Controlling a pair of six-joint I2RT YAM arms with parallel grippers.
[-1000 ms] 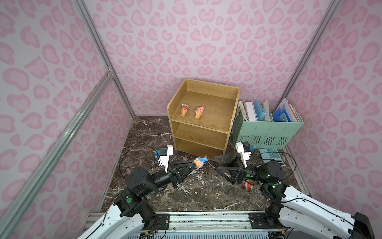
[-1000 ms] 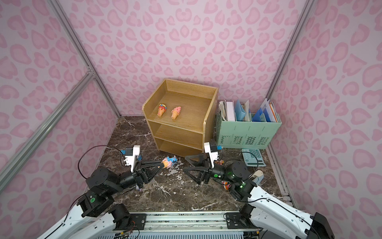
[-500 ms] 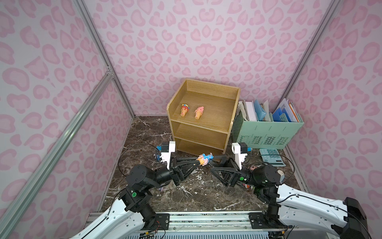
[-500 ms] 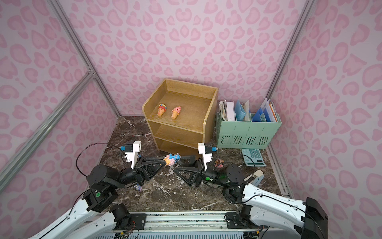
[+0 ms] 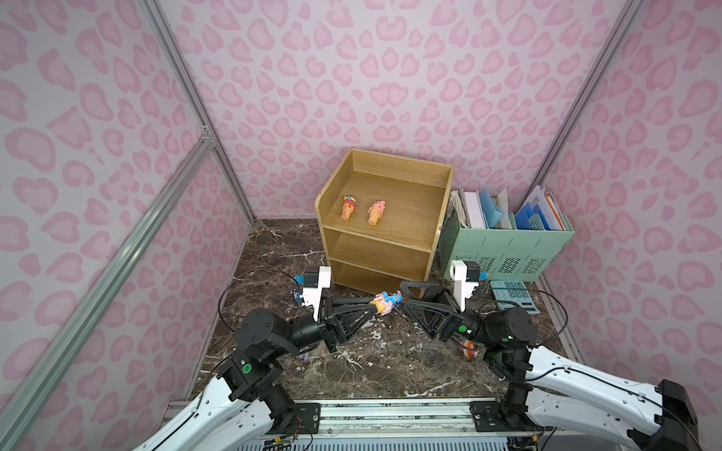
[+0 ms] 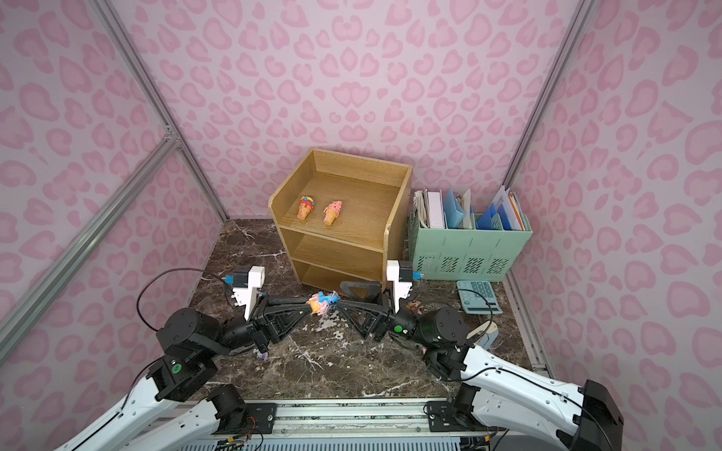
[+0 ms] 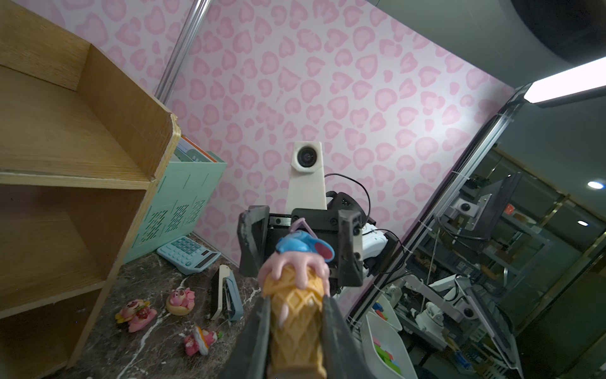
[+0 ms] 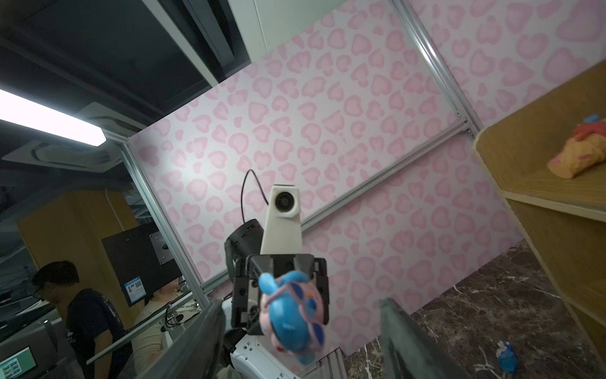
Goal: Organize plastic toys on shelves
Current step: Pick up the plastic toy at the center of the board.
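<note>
Progress, early by my reading: red-topped cone (image 5: 349, 207) and pink-topped cone (image 5: 376, 213) lie on their sides on the shelves' (image 5: 390, 241) top tier, toward its 9 o'clock edge; lower tiers show no toys. Loose on the marble table (image 5: 390, 363): blue figurine (image 8: 506, 356) near 9 o'clock, three pink figurines (image 7: 180, 297) near 4 o'clock. Pose: left arm (image 5: 265, 336) stretched high, left gripper (image 5: 376, 307) clamped on the waffle end of a blue-topped cone toy (image 5: 386, 302), held above table centre, at the shelves' 6 o'clock. Right gripper (image 5: 403, 300) meets it tip to tip, jaws spread either side of the blue head, not touching it. Likely a handover, not yet taken.
</note>
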